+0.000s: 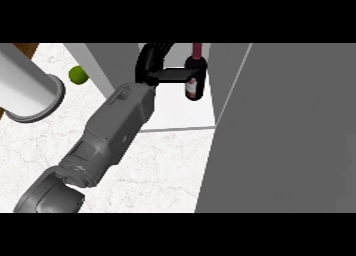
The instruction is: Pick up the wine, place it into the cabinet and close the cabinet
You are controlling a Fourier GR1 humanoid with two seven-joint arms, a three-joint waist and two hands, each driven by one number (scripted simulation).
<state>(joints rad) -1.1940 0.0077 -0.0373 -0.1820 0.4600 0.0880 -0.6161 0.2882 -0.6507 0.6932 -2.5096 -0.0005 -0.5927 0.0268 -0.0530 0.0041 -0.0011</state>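
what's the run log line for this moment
robot hand: left, beside wine bottle | bottle: upright inside cabinet | door: open

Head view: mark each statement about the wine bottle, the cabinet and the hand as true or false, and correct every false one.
1. The wine bottle stands upright inside the cabinet. True.
2. A hand is at the bottle, fingers against its side. True.
3. The cabinet door is closed. False: it stands open at the right of the view, the interior exposed.
4. A green round object lies inside the cabinet beside the bottle. False: it lies outside on the counter, left of the cabinet wall.
5. Two hands show in the view. False: only one forearm and hand appear; which arm it is cannot be told.
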